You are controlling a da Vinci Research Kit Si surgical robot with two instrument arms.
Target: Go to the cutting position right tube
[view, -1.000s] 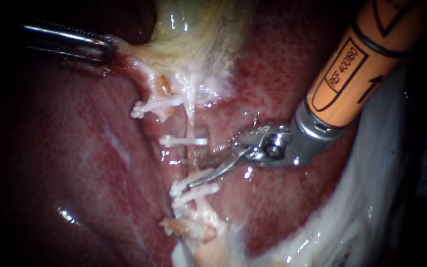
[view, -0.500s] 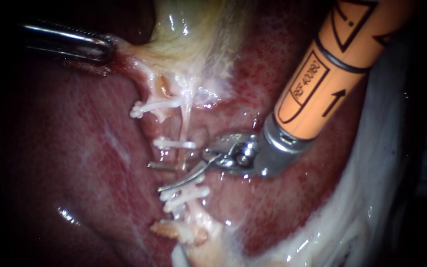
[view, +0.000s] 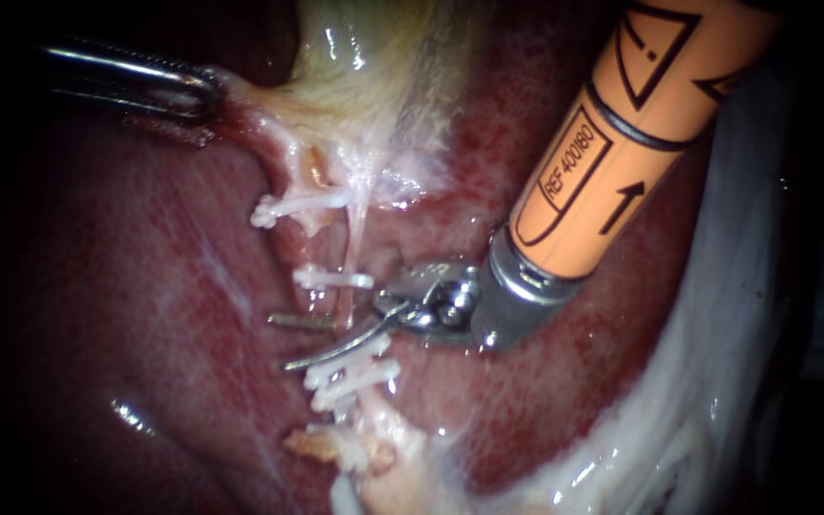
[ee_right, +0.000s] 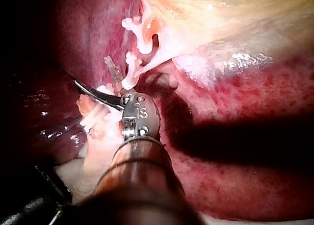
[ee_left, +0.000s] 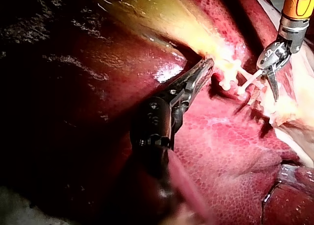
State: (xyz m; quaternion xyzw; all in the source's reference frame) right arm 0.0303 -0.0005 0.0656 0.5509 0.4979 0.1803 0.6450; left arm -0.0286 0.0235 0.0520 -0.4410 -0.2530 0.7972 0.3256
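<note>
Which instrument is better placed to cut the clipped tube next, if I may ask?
Right. The right instrument has its open blades on either side of the tube, between the clips. The left instrument is far off, jaws shut on the gallbladder, holding it taut.

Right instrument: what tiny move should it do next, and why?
Probably just stop and hold steady. The right instrument's open blades already seem to reach across the tube, between the middle clip and the lower clips, so the cutting spot looks reached. The left instrument holds the gallbladder taut.
</note>
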